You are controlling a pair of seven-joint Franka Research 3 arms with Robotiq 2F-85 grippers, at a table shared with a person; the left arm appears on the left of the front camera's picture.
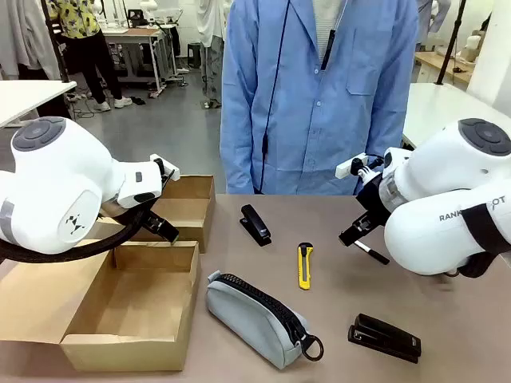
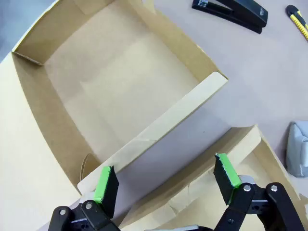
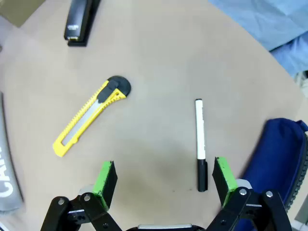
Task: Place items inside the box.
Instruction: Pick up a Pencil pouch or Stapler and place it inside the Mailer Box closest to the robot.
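Closest to the tabletop's near edge lies a grey zip pencil pouch [image 1: 255, 317], set slantwise at mid-table, its ring pull pointing to the near right. Just left of it, an open cardboard box [image 1: 120, 351] fills the near left corner, with a second open cardboard tray [image 1: 188, 209] right behind it. One black stapler [image 1: 384, 337] rests toward the near right corner. A yellow utility knife [image 1: 305, 265] lies at the centre of the tabletop, and a second black stapler [image 1: 255, 224] sits beyond it, near the far edge, where a person [image 1: 319, 96] in a blue coat stands. A white marker [image 3: 200, 144] with a black cap lies toward the right edge. All these loose items are outside the box.

The left gripper [image 2: 166, 178] hangs over a box wall with its jaws spread wide. The right gripper [image 3: 166, 175] hovers over the tabletop, jaws spread equally wide, with the marker's cap just inside one finger.
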